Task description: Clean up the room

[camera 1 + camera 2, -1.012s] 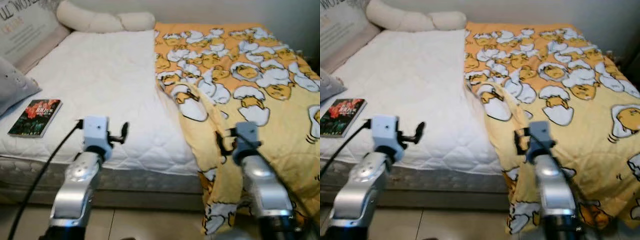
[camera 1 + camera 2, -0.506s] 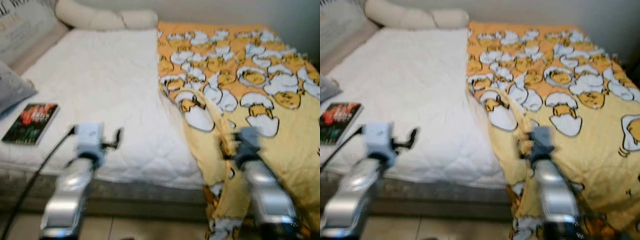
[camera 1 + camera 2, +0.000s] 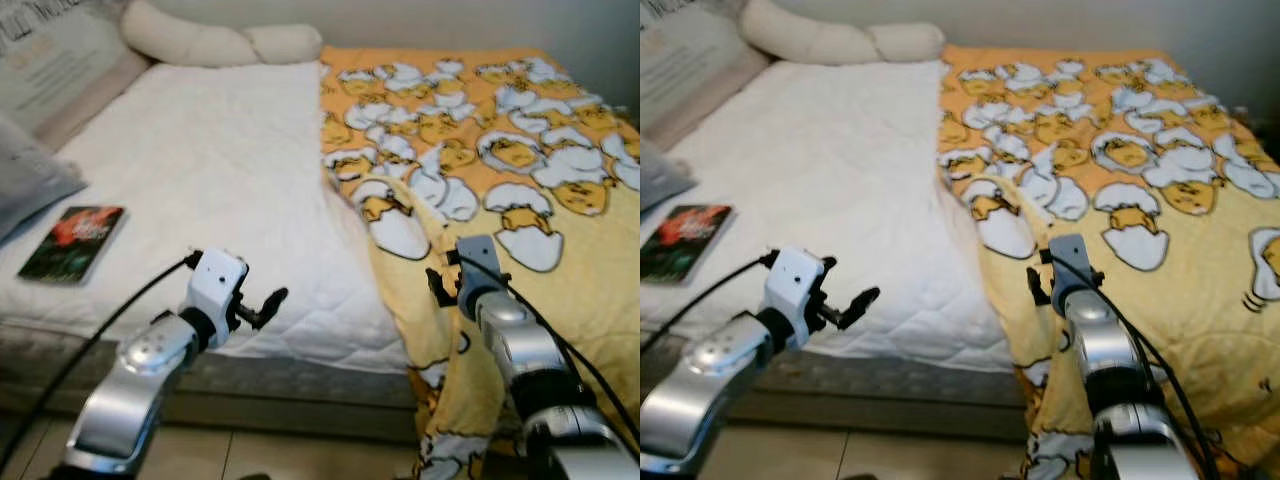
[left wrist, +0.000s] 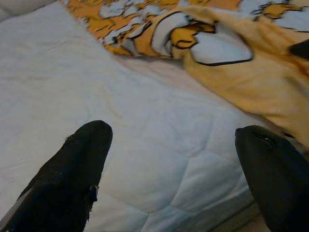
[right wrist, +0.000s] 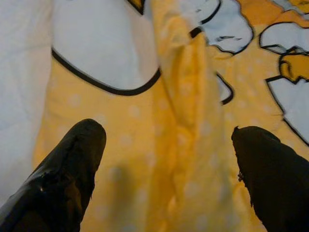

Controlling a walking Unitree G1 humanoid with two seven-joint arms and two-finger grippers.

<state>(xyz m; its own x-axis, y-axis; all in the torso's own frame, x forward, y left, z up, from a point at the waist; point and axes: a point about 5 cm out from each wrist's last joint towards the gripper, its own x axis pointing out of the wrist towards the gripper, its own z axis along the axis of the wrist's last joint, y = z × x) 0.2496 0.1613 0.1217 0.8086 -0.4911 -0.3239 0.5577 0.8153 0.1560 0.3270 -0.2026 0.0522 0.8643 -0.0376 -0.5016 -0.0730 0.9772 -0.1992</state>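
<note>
Blanket (image 3: 500,170) is lying rumpled over the mattress (image 3: 200,170), its fold sitting between the right gripper (image 5: 166,159) fingers, untouched. Both grippers, left gripper (image 4: 174,164) included, are hovering spread wide.

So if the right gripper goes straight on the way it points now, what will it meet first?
Most likely the raised fold of the yellow blanket, which lies between the open jaws of the right gripper. How far off it is cannot be judged.

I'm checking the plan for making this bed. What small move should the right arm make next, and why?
Probably ease the right gripper down and close on the raised fold of the yellow blanket. Its jaws are open and straddle that fold, and the blanket covers just the robot's right half of the white mattress.
</note>
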